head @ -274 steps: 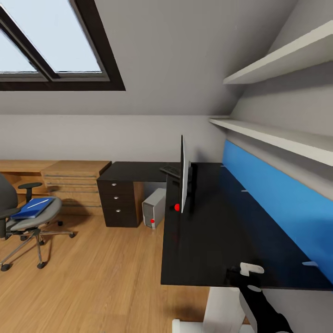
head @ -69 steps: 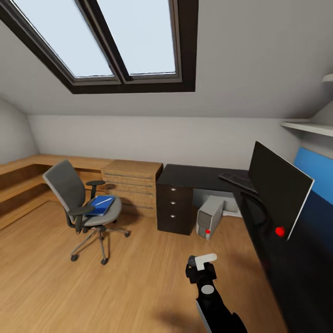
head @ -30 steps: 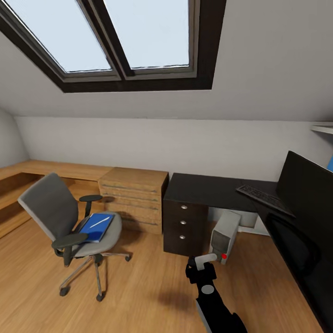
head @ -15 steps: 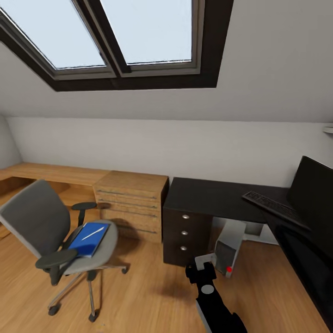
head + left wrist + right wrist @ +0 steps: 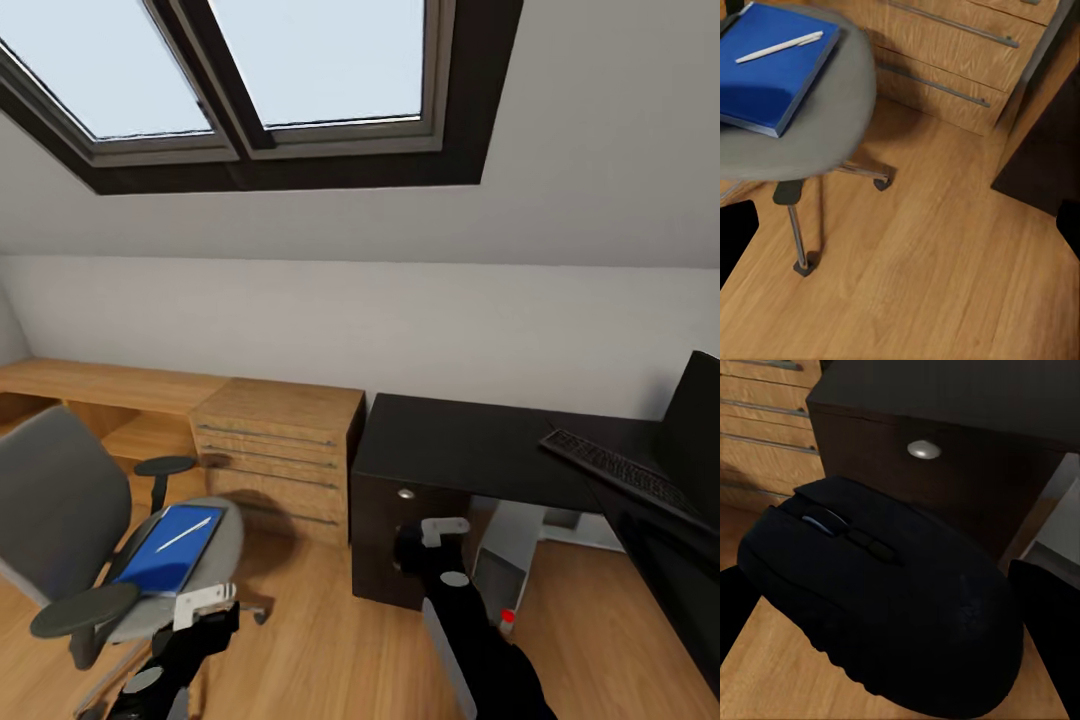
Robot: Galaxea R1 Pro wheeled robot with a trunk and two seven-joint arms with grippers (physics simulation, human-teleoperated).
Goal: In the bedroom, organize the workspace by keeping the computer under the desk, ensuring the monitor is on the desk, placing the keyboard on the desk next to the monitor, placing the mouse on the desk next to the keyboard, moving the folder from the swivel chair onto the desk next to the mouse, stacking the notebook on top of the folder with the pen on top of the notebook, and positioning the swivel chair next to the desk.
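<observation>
The grey swivel chair (image 5: 60, 510) stands at the lower left, apart from the black desk (image 5: 460, 440). On its seat (image 5: 840, 105) lies the blue folder (image 5: 165, 548) (image 5: 772, 71) with the white pen (image 5: 183, 533) (image 5: 780, 46) on top. The notebook is out of view. My left gripper (image 5: 205, 605) (image 5: 900, 240) hangs open beside the seat's edge. My right gripper (image 5: 438, 532) (image 5: 889, 611) is shut on the black mouse (image 5: 877, 600), in front of the desk drawers. The keyboard (image 5: 620, 470) and monitor (image 5: 695, 420) are on the desk. The computer (image 5: 505, 570) stands under it.
A light wooden drawer unit (image 5: 280, 440) (image 5: 960, 52) stands between chair and desk, with a low wooden bench (image 5: 100, 385) running left along the wall. Wooden floor (image 5: 320, 650) lies open between chair and desk. A desk drawer knob (image 5: 924, 450) is close ahead of the mouse.
The camera has moved closer to the chair and desk, so both look larger. My left arm has come into view near the seat. My right gripper has risen in front of the drawers.
</observation>
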